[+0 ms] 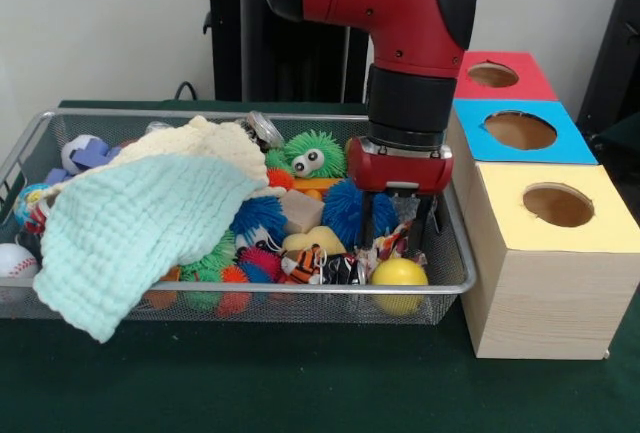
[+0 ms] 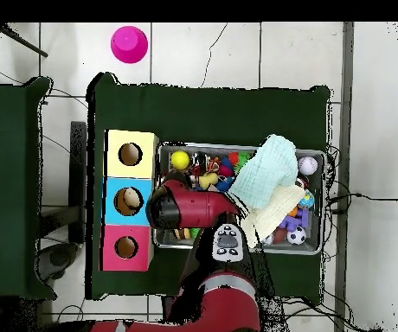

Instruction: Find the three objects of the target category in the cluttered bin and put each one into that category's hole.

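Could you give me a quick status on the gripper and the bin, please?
Gripper down inside the bin, blue-box end; grip open. Yellow hole empty. Cloths cover much of the clutter.

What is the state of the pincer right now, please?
Pincer: lowered into the silver wire-mesh bin; open.
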